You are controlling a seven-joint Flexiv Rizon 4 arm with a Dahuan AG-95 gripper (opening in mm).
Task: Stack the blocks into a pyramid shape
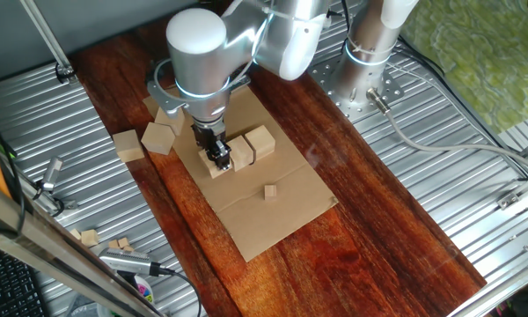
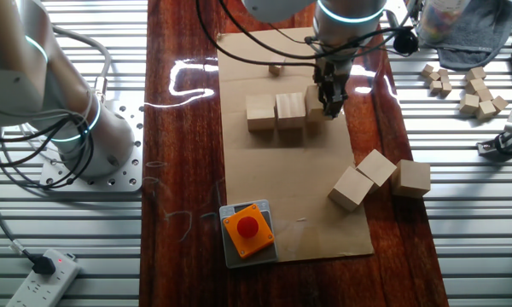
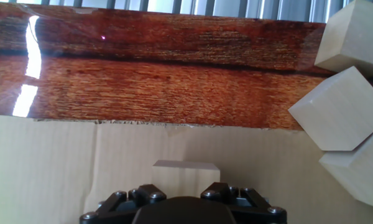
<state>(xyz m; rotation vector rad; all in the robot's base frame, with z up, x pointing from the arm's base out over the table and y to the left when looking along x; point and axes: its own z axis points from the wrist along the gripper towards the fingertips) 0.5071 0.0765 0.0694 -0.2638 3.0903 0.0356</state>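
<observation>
Gripper [image 2: 331,104] low on the cardboard sheet [image 2: 282,188], fingers seemingly clamped on the end block [image 2: 316,107] of a three-block row [image 2: 276,111]. Grip itself partly hidden. Three loose blocks [image 2: 378,177] clustered nearby.

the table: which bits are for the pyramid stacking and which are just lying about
For the job:
- three pale plain wooden cubes in a row on the cardboard
- three loose pale wooden cubes at the cardboard's edge
- gripper, down at the row's end cube

Lying about:
- tiny wooden cube
- orange box with a red button
- small wooden pieces on the metal surface
- white power strip
</observation>
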